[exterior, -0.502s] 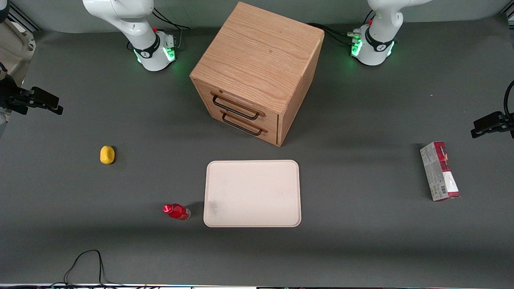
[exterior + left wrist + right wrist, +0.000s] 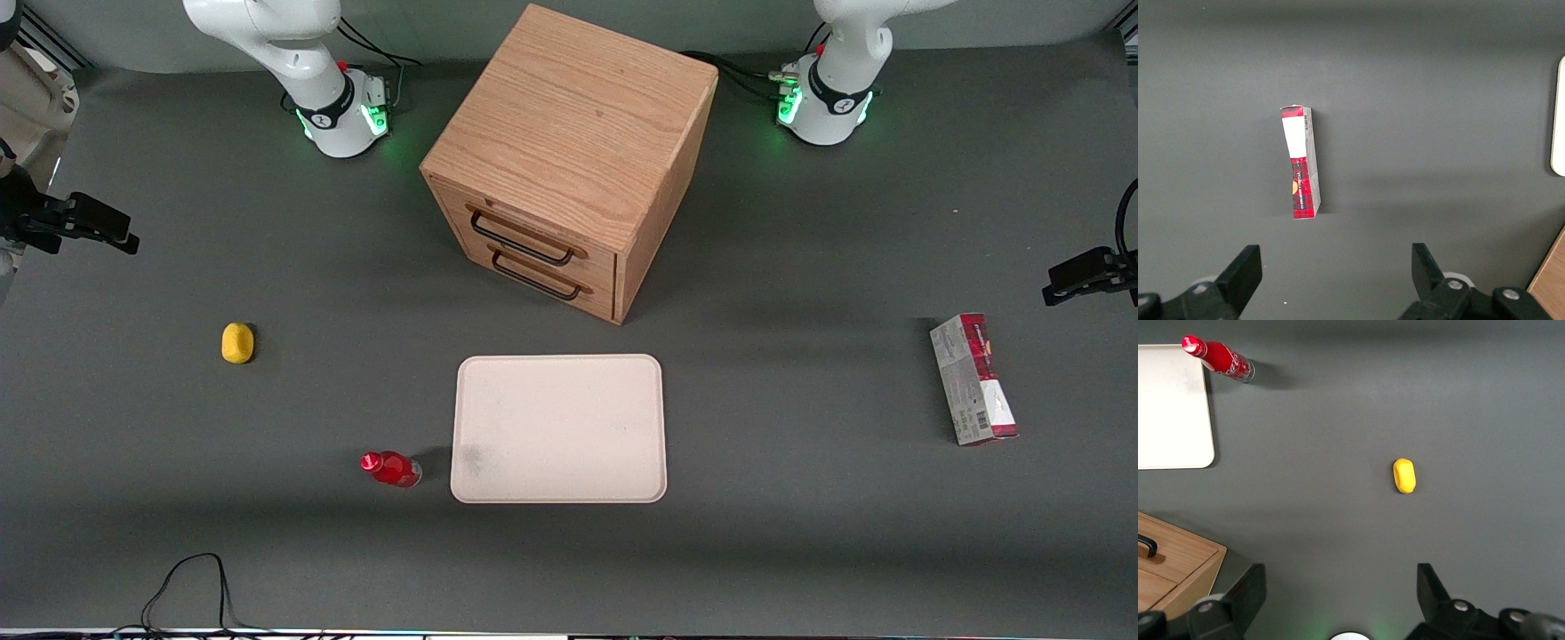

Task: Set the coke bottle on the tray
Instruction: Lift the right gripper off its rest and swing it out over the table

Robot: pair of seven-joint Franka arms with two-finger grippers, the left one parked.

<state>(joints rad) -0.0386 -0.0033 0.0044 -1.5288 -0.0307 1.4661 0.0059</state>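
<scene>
1. The bottle (image 2: 391, 468) stands on the table (image 2: 800, 533) just beside the tray (image 2: 558, 428), by the corner with the grey smudge and apart from the rim. It looks upright: the front view looks down on its cap, and the wrist view shows a shadow thrown from its base.
2. The tray is bare and lies in front of the cabinet (image 2: 569, 160), so any spot on it will do.
3. The gripper (image 2: 1338, 597) hangs high over the table toward the working arm's end, well apart from the bottle, with nothing between its widely spread fingers. The lemon (image 2: 237, 343) lies on the table below it.
4. The step in hand is the reach. I would carry the gripper across above the lemon and come down on the bottle from above.
5. The bottle is slim and probably light, so a finger brushing it could tip it over. Centre the jaws on it before descending, and close on the body below the cap.
6. The move to the tray is short. Lift until the base clears the low rim, shift sideways over the flat part, lower until the base rests, then release.
7. The carton (image 2: 974, 378) lies toward the parked arm's end and is no concern.
</scene>
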